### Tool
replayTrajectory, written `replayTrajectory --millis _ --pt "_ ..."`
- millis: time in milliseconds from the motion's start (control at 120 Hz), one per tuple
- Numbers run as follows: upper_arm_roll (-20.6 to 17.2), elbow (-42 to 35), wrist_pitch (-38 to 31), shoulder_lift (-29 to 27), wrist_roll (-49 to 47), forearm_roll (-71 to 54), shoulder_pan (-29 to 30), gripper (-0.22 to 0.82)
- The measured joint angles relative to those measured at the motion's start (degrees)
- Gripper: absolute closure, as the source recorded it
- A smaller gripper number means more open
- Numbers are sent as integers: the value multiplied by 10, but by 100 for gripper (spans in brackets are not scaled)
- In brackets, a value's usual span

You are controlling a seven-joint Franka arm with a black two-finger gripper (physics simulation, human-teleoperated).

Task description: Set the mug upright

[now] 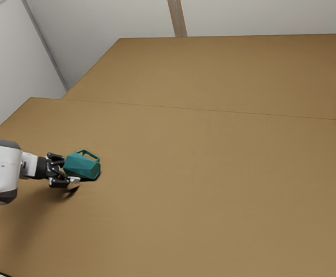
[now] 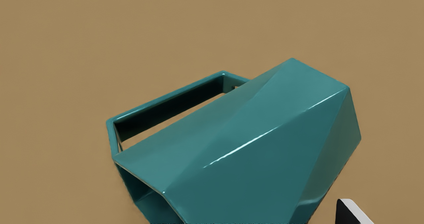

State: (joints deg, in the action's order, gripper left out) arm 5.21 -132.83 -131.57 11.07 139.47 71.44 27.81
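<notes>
Mug (image 1: 82,165), teal and faceted, lies on its side on the smooth tan surface (image 1: 214,190) in the exterior view, just by the spread, black fingers (image 1: 59,183). In the wrist view, glossy planes meet in crisp ridges beside an angular looped handle (image 2: 165,97); one pale-edged finger stands apart from them.

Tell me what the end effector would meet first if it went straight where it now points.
Probably the teal mug, just ahead of the end effector, though depth between them is unclear.

Teal mug (image 2: 251,144) sideways on brown table (image 1: 214,190)
</notes>
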Motion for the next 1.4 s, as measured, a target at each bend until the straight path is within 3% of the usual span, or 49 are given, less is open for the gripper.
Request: replayTrajectory --millis 250,392,875,1075,1267,1400 --pt "0 3 -4 -5 21 23 0 58" --pt "-1 4 -8 -14 30 27 0 69" --pt "-2 24 -34 -86 32 -25 -7 78" --pt "-2 18 -21 -149 -110 -258 -37 79" --pt "1 15 54 -193 -353 -464 -140 79" --pt "58 -11 56 -192 -505 -511 -212 79"
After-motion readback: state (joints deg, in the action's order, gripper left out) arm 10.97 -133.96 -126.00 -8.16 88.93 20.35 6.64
